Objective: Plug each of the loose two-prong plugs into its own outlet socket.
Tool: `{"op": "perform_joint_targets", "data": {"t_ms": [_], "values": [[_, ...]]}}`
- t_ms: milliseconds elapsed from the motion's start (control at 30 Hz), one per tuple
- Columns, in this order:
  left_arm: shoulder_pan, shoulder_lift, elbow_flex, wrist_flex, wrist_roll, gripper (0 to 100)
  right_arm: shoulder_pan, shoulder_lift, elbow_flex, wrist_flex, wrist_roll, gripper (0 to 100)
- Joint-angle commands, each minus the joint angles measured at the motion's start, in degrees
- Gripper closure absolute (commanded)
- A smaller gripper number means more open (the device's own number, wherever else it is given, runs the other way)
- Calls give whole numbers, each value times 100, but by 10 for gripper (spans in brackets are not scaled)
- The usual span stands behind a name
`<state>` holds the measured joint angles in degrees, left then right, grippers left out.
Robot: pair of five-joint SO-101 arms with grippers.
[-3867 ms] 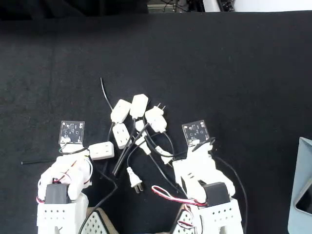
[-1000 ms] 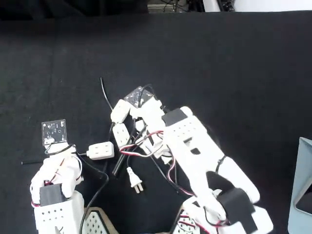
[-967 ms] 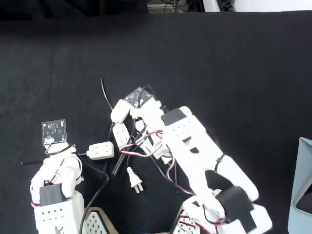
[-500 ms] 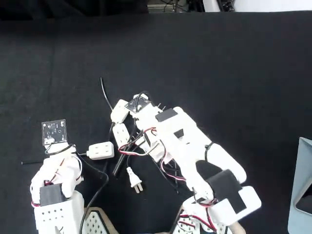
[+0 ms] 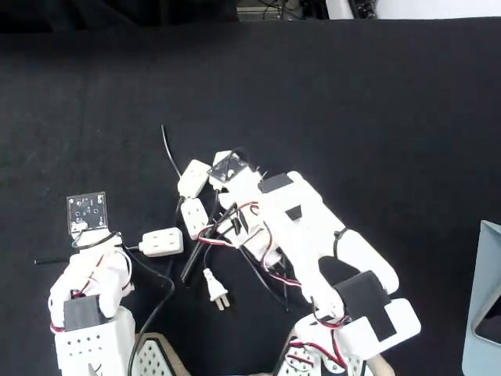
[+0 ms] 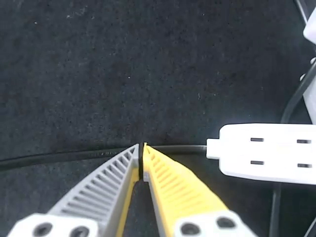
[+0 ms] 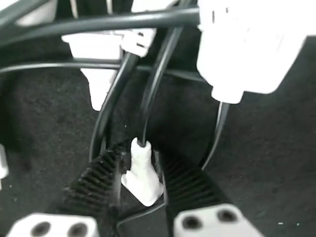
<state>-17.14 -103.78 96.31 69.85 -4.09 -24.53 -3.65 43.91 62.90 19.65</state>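
Several white outlet sockets and black cords lie tangled mid-table. One socket lies beside my left gripper, which is shut with its tip on that socket's black cord. My right arm stretches over the pile. Its gripper is shut on a small white plug, black cord rising from it. Other sockets lie to the left of that arm. A loose two-prong plug lies nearer the arms' bases. A large white socket body lies just beyond the held plug.
A grey-blue bin stands at the table's right edge. Black cords cross around the right gripper. The table's far half and right side are bare black cloth.
The right arm has reached from its resting place over the cord pile, then drawn back a little in the last second. The left arm shifted left early on, then kept still.
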Motion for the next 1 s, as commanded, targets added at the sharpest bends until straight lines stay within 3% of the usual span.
{"op": "perform_joint_targets", "data": {"t_ms": [0, 167, 433, 767, 967], "values": [[-57, -26, 110, -97, 0, 970, 132, -48, -84, 299, 70, 987], [-57, -26, 110, -97, 0, 970, 167, -505, -462, 853, 79, 987], [-57, -26, 110, -97, 0, 970, 176, -2695, -690, 1855, 79, 987], [-57, -26, 110, -97, 0, 970, 2022, -4171, -690, 2013, 730, 987], [-57, -26, 110, -105, 0, 970, 2277, -4303, -286, 1609, 721, 987]]}}
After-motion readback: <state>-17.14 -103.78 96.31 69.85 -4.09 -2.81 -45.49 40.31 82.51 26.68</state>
